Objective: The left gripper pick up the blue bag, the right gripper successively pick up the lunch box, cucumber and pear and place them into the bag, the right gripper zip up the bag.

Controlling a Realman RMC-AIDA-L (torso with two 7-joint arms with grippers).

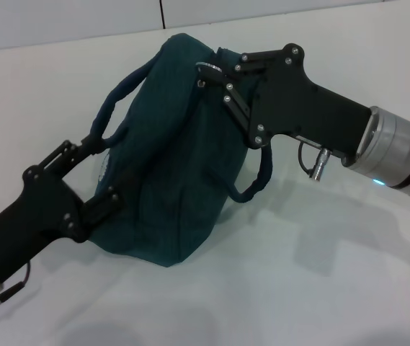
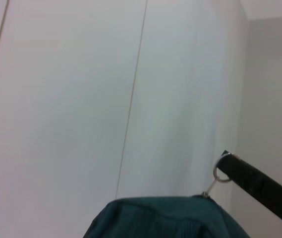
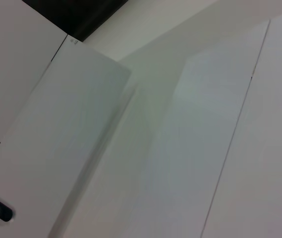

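The work surface is a smooth, matte white tabletop [image 1: 313,274] that fills most of the head view. Soft grey shadows lie on it toward 6 o'clock and 4 o'clock. At 12 o'clock the tabletop ends against a pale white wall [image 1: 68,18], divided by one thin dark vertical seam [image 1: 161,13]. The wrist views show flat white wall panels [image 2: 66,99] with narrow dark joint lines [image 3: 235,134]. A dark opening [image 3: 76,15] sits at 11 o'clock in the right wrist view. Lighting is even and diffuse.
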